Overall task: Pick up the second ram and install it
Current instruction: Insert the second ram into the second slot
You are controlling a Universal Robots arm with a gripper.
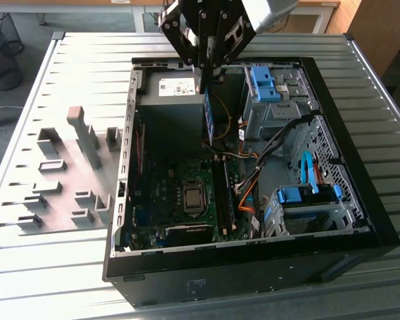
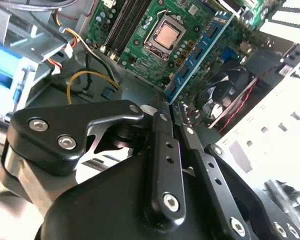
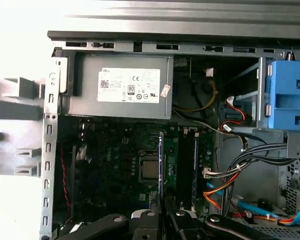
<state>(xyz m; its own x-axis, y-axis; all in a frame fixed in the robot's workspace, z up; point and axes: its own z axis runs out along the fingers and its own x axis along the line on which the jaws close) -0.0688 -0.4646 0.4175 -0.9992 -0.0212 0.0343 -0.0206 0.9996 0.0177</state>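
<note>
Gripper (image 1: 207, 69) clamped narrow on the upper end of the second ram (image 1: 210, 117). The blue stick hangs straight down from the fingers, chips showing in the second wrist view (image 2: 197, 55). It's held just beside the power supply (image 1: 170, 107), off its corner on the exterior view's right, inside the open case (image 1: 253, 273) and above the motherboard (image 1: 180, 200) that lies past the power supply.
</note>
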